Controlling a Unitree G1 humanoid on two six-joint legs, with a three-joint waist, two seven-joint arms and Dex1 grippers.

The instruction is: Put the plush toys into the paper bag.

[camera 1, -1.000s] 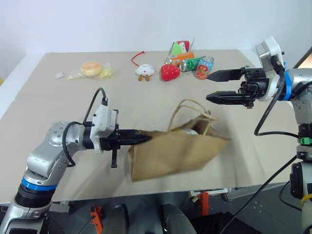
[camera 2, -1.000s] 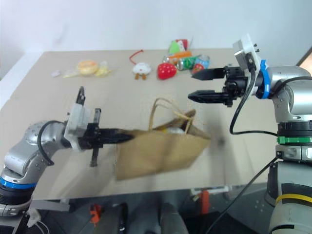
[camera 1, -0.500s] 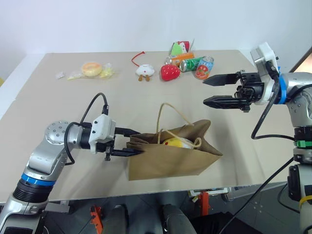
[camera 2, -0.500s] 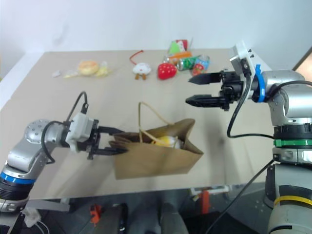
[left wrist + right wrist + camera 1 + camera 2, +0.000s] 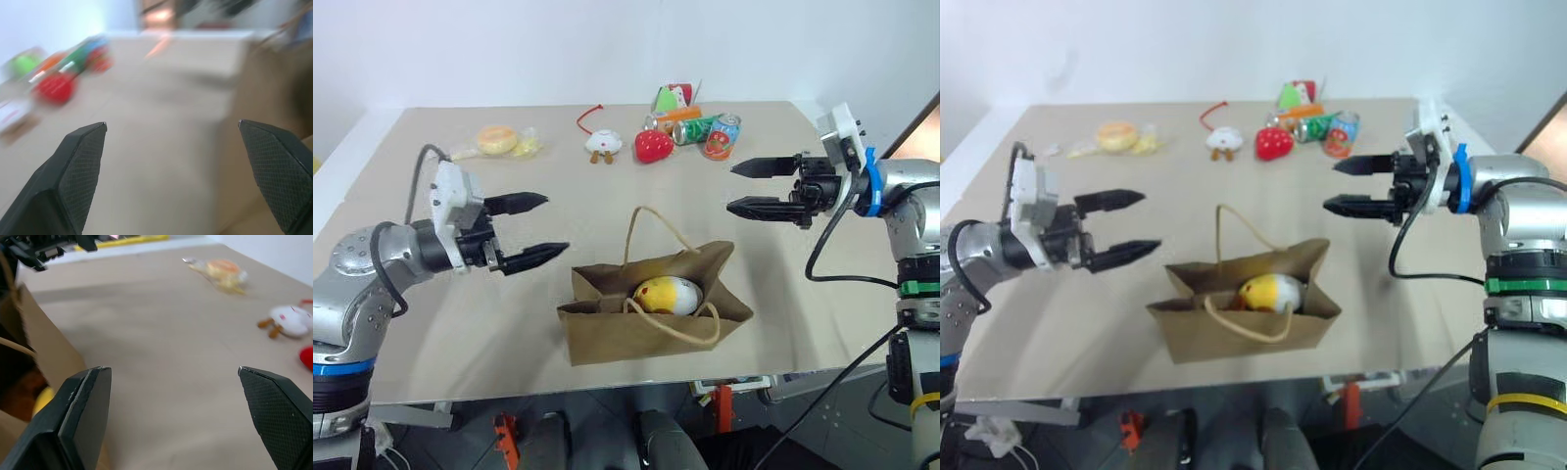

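1. Head views: the paper bag [image 5: 651,313] stands upright near the front edge of the bench [image 5: 431,196], mouth gaping upward. The yellow-and-white egg toy [image 5: 668,294] sits inside it; a brown shape in the inner corner is probably the monkey toy, though I cannot tell for sure. The left claw [image 5: 533,227] hovers just beside the bag's left end, spread wide and holding nothing. The right claw [image 5: 741,188] hangs above the bench beyond the bag's right end, also fully spread and empty. A white plush chick [image 5: 605,144], a strawberry [image 5: 654,145], cans [image 5: 710,132] and wrapped bread [image 5: 496,138] lie along the far side.

2. Left wrist view: two black fingers [image 5: 78,161] stand far apart with bare bench and part of the bag's side between them.

3. Right wrist view: its fingers [image 5: 83,411] are equally wide apart; the bag's edge [image 5: 41,345] shows beside one, yellow peeking from inside.

4. Handling, as a judgement: the toys look light, soft and squashy, so a pinch across the body should hold. The bag is thin, creasing paper that collapses easily; take it by the stiffer rim or a cord handle [image 5: 661,230], not the flat wall.
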